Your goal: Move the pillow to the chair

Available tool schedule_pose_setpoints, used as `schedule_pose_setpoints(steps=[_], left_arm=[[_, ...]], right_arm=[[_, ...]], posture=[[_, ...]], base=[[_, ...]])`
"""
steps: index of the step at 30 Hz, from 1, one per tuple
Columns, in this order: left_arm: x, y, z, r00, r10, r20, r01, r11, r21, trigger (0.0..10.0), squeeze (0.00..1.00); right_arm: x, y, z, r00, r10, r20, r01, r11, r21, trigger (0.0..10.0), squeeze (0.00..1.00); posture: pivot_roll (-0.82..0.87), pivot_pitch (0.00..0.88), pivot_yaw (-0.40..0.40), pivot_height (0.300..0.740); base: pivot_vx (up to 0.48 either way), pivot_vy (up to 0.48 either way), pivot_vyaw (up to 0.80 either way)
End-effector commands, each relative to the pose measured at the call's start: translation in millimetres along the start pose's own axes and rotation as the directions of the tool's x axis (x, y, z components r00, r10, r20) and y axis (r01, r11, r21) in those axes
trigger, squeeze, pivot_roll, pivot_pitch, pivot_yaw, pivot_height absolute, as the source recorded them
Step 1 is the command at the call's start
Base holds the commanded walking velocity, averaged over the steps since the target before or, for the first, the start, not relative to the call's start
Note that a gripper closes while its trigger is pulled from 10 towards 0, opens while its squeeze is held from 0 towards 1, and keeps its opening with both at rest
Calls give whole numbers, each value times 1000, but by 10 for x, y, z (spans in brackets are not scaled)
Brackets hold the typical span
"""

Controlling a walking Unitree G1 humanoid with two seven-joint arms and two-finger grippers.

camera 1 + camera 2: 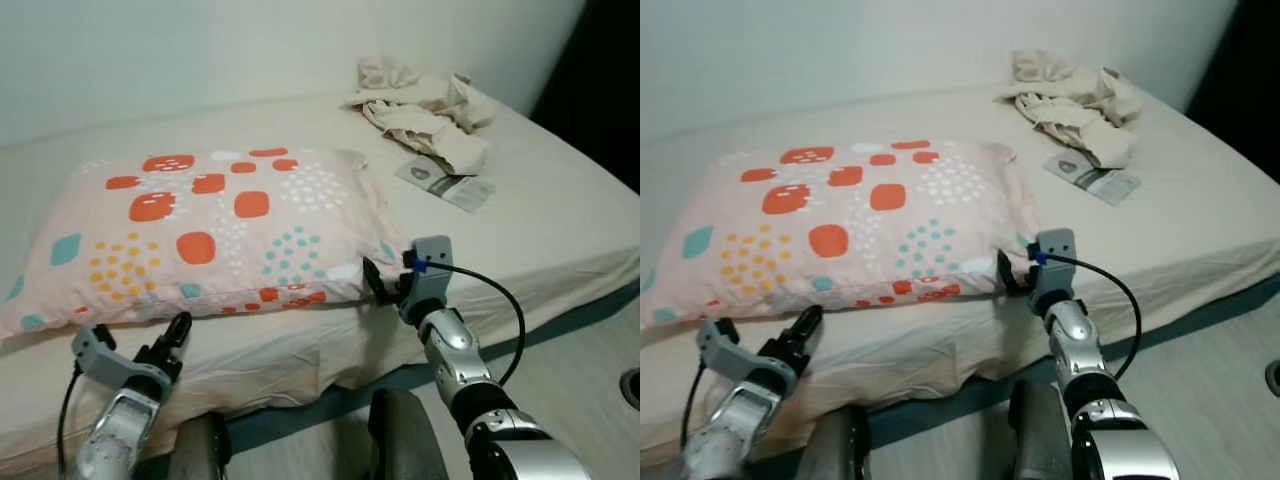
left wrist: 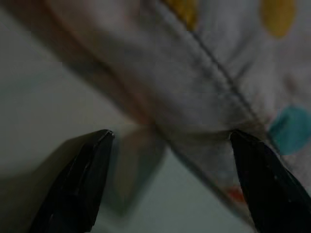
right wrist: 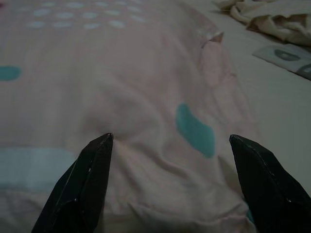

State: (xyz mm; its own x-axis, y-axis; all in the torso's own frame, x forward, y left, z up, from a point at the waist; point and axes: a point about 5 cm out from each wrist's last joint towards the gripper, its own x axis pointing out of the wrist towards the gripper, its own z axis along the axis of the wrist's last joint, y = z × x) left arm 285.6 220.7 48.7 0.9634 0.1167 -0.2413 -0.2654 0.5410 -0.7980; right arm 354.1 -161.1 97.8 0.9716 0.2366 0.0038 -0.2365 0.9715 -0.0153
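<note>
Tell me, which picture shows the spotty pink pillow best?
The left eye view: the whole pink pillow with orange, teal and yellow spots lies on the bed. The right eye view matches it. The right wrist view shows one corner up close; the left wrist view shows a dark, blurry edge.

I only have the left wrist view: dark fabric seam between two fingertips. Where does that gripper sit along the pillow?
Observer: The left gripper is at the pillow's front edge, a little left of its middle, fingers open.
Operator: And the other arm?
Observer: The right gripper is at the pillow's front right corner, open too.
Operator: Anything else on the bed?
Observer: A crumpled cloth and a leaflet lie beyond that corner, apart from the pillow.
</note>
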Motion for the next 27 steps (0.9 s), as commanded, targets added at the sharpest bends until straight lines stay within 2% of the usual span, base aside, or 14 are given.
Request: schedule_pose_setpoints(steps=[1, 3, 4, 5, 11, 15, 19, 21, 24, 25, 26, 27], left_arm=[[-40, 131, -150, 996, 69, -48, -69, 998, -1, 10000, 0], [73, -25, -188, 1000, 30, 4, -29, 992, -120, 10000, 0], [73, -25, -188, 1000, 30, 4, -29, 992, -120, 10000, 0], [121, -124, -166, 999, -9, 39, 16, 982, -188, 10000, 0], [163, -281, -59, 986, -138, 98, 159, 951, -264, 10000, 0], [135, -234, -1, 979, -159, 125, 188, 942, -277, 10000, 0], [56, -149, 31, 973, -194, 122, 217, 951, -222, 10000, 0], [1, -64, 74, 974, -185, 132, 209, 957, -201, 10000, 0], [-29, 47, 202, 972, -140, 188, 180, 960, -213, 10000, 0], [-28, 71, 240, 971, -123, 205, 166, 964, -208, 10000, 867], [-24, 84, 260, 970, -112, 215, 156, 967, -200, 10000, 1000], [-13, 88, 278, 969, -107, 224, 151, 970, -191, 10000, 1000]], right_arm=[[1, 35, -22, 1000, 16, -13, -16, 1000, -1, 10000, 0], [-19, 49, -25, 1000, 23, 0, -23, 1000, -4, 10000, 0], [-19, 49, -25, 1000, 23, 0, -23, 1000, -4, 10000, 0], [-39, 48, -37, 1000, 23, 4, -23, 1000, -5, 10000, 0], [-113, 5, -101, 1000, 1, 0, -1, 1000, 1, 10000, 0], [-138, -5, -126, 1000, -4, -3, 4, 1000, 3, 10000, 0], [-158, 8, -149, 1000, -2, -7, 2, 1000, 4, 10000, 0], [-165, 10, -153, 1000, -1, -9, 2, 1000, 5, 10000, 0], [-150, 25, -146, 1000, 2, -10, -2, 1000, 6, 10000, 0], [-142, 31, -142, 1000, 4, -10, -4, 1000, 7, 10000, 0], [-137, 35, -139, 1000, 5, -10, -5, 1000, 7, 10000, 0], [-126, 39, -131, 1000, 6, -10, -6, 1000, 7, 10000, 0]], posture=[[-14, 195, -6, 544], [-40, 198, 9, 544], [-40, 198, 9, 544], [-48, 199, 16, 544], [-53, 198, 34, 544], [-51, 198, 35, 544], [-48, 193, 33, 544], [-43, 197, 29, 544], [-42, 199, 22, 544], [-37, 198, 14, 544], [-35, 195, 12, 544], [-32, 191, 10, 544]], base=[[0, 0, 0], [0, 0, 0], [0, 0, 0], [0, 0, 0], [0, 0, 0], [0, 0, 0], [0, 0, 0], [0, 0, 0], [0, 0, 0], [0, 0, 0], [0, 0, 0], [0, 0, 0]])
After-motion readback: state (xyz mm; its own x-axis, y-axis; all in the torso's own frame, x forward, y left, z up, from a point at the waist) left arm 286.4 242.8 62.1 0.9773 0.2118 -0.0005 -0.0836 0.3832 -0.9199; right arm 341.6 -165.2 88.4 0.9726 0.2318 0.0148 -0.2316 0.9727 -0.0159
